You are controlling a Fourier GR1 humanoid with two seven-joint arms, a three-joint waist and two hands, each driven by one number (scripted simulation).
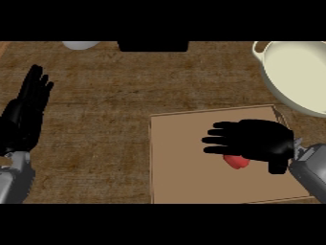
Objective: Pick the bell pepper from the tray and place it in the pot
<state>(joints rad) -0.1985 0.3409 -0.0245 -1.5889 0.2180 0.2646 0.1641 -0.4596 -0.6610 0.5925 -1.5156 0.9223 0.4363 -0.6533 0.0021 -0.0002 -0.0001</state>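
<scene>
Two grey forearms enter from the lower edge, one at each side, each ending in a black hand.

Right hand (254, 139), one: stretched flat over the tray, palm down, fingers straight and pointing toward the view's left, thumb hanging toward the lower edge. It curls round nothing. It lies over the bell pepper and hides most of it.

Bell pepper (236, 162), one: red, lying on the tray, only a small part peeping out below the palm of the right hand. Whether the hand touches it cannot be told.

Tray (186, 167), one: flat, tan, square-cornered, set on the bench at lower right, slightly turned. Its far right corner comes close to the pot.

Pot (301, 76), one: cream-coloured, round, wide-mouthed, at upper right, partly cut by the view's right edge, with a small handle lug at its upper left rim. Inside shows only its pale bottom.

Left hand (26, 110), one: resting at the left edge, fingers straight and pointing away, holding nothing, well apart from the tray.

Bench (102, 119), one: brown, mottled top carrying all the above.

White rounded object (81, 45), one, and dark block (153, 46), one: both at the far edge, cut off by the view; what they are cannot be told.
</scene>
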